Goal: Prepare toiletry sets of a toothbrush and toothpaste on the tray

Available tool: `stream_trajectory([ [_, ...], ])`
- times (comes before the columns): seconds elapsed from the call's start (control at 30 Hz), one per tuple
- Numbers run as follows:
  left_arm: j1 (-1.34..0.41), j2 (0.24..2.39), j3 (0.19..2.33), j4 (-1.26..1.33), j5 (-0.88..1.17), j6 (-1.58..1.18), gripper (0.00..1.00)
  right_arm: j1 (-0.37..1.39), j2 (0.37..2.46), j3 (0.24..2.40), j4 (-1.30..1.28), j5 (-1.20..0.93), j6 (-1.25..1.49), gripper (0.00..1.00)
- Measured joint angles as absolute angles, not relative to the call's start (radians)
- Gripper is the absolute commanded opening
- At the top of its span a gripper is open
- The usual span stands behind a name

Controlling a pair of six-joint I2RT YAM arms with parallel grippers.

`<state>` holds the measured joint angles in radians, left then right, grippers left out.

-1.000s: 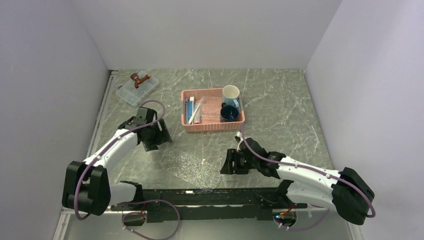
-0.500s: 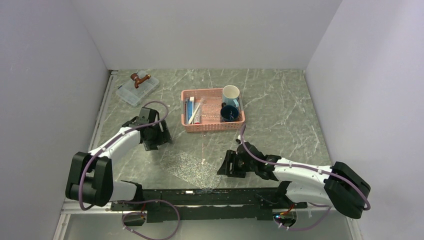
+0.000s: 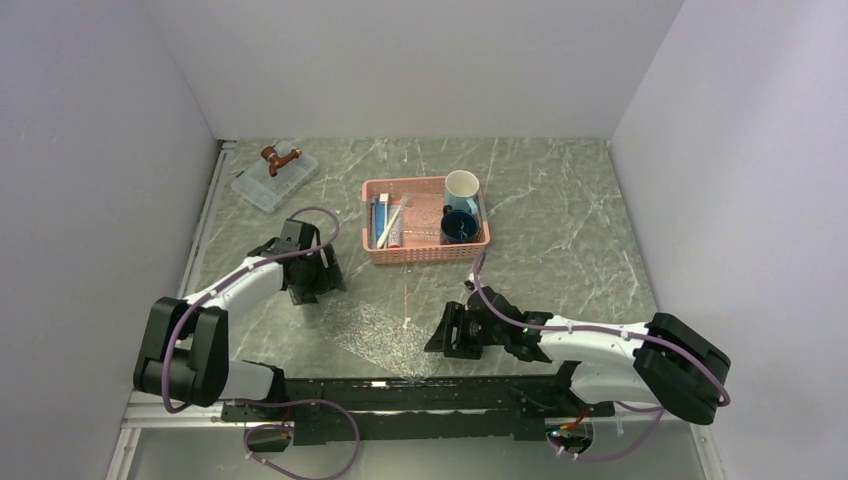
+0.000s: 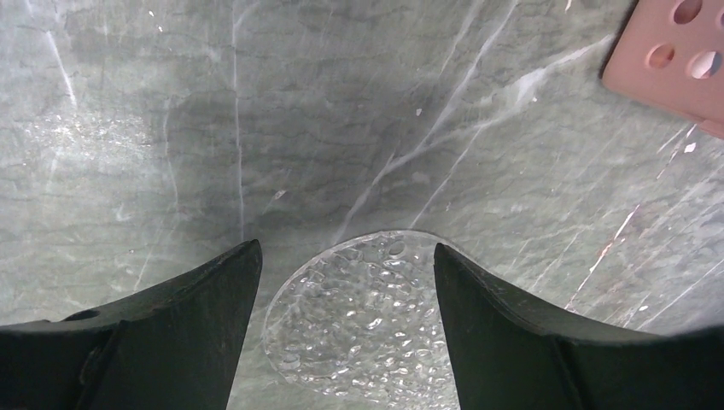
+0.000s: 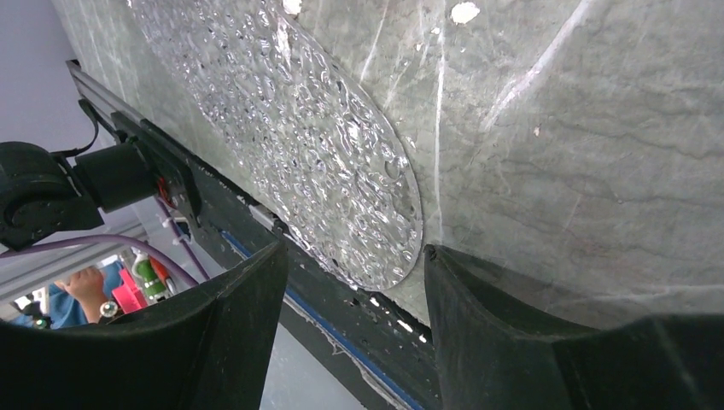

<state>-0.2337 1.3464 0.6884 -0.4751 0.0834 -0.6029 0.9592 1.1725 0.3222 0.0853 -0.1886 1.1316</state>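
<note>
"Either claw holding anything?"

"No. The right gripper [image 5: 350, 256] gapes empty at the tray's [image 5: 299, 145] lower end, and the left gripper [image 4: 346, 249] is spread empty over its other end."

"And the toothbrush [image 3: 388, 225]?"

"Upper centre, in the pink basket [image 3: 425, 256] beside the toothpaste [image 3: 377, 215]. I'd worry a low finger nudges that slick tray toward the table's near edge."

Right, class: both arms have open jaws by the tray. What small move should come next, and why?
Probably ease both arms closer and close on the tray rim to reposition it. The left jaws and right jaws stand open, each framing one end; the tray lies bare, the toothbrush and toothpaste in the pink basket.
</note>
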Motion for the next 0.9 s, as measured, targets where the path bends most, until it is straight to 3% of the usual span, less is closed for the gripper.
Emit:
stream_trajectory([
  [0.9, -0.233, 1.342, 0.66, -0.422, 0.11, -0.601, 0.79, 1.024, 1.167, 0.285, 0.13, -0.232, 1.235, 0.63],
])
